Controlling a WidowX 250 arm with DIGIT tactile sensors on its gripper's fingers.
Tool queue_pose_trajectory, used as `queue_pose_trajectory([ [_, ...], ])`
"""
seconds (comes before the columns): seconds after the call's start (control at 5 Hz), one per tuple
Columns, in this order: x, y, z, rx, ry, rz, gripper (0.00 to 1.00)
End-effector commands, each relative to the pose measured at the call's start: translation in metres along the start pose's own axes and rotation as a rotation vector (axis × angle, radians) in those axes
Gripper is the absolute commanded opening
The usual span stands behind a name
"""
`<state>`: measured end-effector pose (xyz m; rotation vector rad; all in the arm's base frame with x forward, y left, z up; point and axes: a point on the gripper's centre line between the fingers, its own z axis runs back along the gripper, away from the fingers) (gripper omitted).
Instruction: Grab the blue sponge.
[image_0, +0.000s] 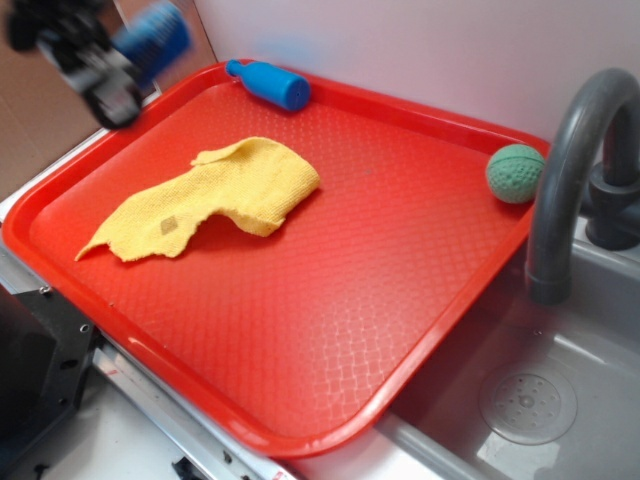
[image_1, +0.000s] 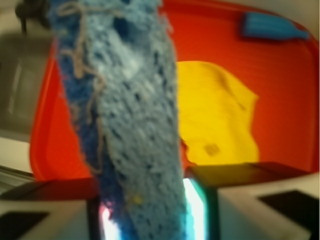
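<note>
The blue sponge (image_1: 125, 110) fills the middle of the wrist view, its light speckled face toward the camera, clamped between my two fingers. In the exterior view it shows as a blurred blue block (image_0: 152, 38) at the top left, held in my gripper (image_0: 128, 62) high above the left rim of the red tray (image_0: 300, 330). My gripper (image_1: 150, 210) is shut on the sponge. The sponge hangs in the air and touches nothing else.
A yellow cloth (image_0: 215, 195) lies on the tray's left half. A smooth blue bottle-shaped toy (image_0: 268, 83) lies at the tray's far edge. A green ball (image_0: 515, 172) sits at the right rim. A grey faucet (image_0: 575, 160) and sink (image_0: 530, 400) are to the right.
</note>
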<state>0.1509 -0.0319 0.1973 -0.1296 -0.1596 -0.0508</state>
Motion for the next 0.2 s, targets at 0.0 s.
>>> queue_pose_trajectory([
  [0.0,-0.0108,0.0152,0.0062,0.037,-0.005,0.073,0.0],
])
